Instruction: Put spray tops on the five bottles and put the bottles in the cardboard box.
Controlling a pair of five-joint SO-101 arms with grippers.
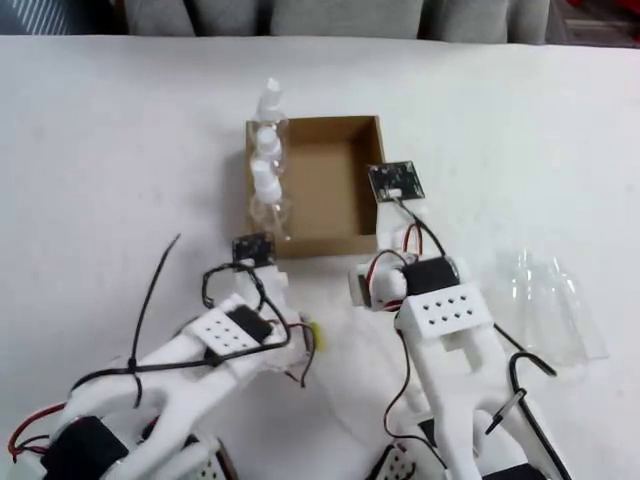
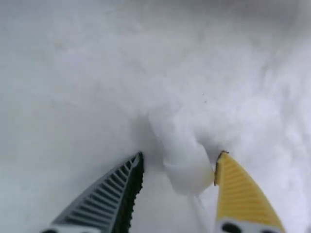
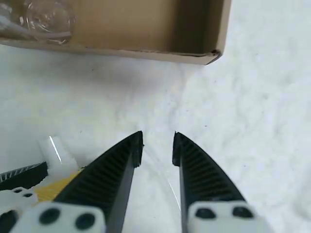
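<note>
Left wrist view: left claw [image 2: 180, 156] gapes around a spray top [image 2: 185, 171]; right claw [image 3: 158, 143] slightly parted.

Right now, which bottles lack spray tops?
The clear bottles lying on the table beside the right arm; the boxed bottles along the cardboard box's left wall carry white spray tops.

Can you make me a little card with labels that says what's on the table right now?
Box: cardboard box, open-topped, in the middle
Inside it: capped bottles in a row along one side
Waiting: clear bottles lying on the table
Left gripper: open, white spray top between its fingers
Right gripper: open a little, near the box
</note>
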